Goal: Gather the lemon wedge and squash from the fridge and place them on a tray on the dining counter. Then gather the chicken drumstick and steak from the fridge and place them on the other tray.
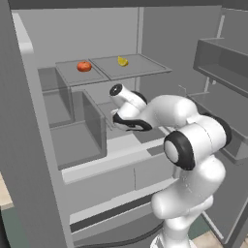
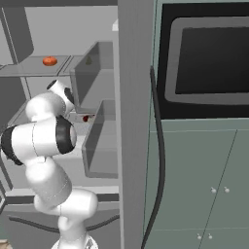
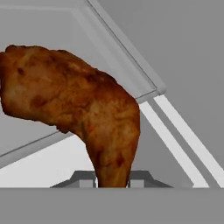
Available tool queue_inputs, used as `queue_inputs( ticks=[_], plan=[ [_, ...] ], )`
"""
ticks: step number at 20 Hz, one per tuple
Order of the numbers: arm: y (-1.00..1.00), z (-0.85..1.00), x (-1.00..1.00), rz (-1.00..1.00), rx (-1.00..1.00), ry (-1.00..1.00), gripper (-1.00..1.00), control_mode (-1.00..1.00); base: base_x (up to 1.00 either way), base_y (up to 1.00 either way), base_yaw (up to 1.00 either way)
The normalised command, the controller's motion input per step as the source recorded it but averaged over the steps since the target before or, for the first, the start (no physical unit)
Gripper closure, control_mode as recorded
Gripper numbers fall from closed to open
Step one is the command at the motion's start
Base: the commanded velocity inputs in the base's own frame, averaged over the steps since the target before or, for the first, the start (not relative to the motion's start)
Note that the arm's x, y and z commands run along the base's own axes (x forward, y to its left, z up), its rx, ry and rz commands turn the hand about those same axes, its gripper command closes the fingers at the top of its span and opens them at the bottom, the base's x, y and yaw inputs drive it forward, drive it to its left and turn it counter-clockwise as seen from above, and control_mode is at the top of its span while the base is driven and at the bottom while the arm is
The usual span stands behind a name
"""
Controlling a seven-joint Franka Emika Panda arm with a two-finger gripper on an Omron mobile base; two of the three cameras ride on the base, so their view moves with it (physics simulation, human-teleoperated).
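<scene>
Between the tips of my tool (image 3: 112, 183) sits the narrow end of the chicken drumstick (image 3: 74, 105), and the two tips are pressed together on it, so I judge the grip is made. From the hand view the thick, meaty end stands far out in front of the tool, while only the thin bone end is pinched. This makes the load long and heavy at the far side, so I think it can swing or slip if I move quickly.

The tool is inside the fridge, in the middle part, below the glass shelf (image 1: 135, 70). Above the tool on this shelf I see a yellow piece (image 1: 123, 61), perhaps the lemon wedge, and a red-orange round thing (image 1: 84, 66) next to it; I cannot say surely what it is.

For this step I want to draw the arm straight back, out of the fridge, and keep the wrist steady. I must watch the shelf above the tool and the drawer wall (image 1: 94, 121) beside it, because the meat end could touch them. After that comes the drive to the dining table and its tray, slowly.
</scene>
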Motion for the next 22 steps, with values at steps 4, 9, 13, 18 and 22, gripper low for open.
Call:
queue_inputs(
  ticks=[4, 9, 13, 18, 22],
  plan=[
    [0.00, 0.27, -0.85, -0.16, 0.01, 0.00, 1.00, -1.00, 0.00, 0.00, 0.00],
    [0.00, 0.20, -0.89, -0.16, 0.00, 0.00, 1.00, -1.00, 0.00, 0.00, 0.00],
    [0.00, 0.24, -0.97, -0.16, 0.02, 0.00, 1.00, -1.00, 0.00, 0.00, 0.00],
    [-0.04, 0.35, -0.87, -0.13, 0.04, 0.02, 1.00, -1.00, 0.00, 0.00, 0.00],
    [-0.15, 0.44, -0.73, -0.07, 0.04, 0.02, 1.00, -1.00, 0.00, 0.00, 0.00]
  ],
)
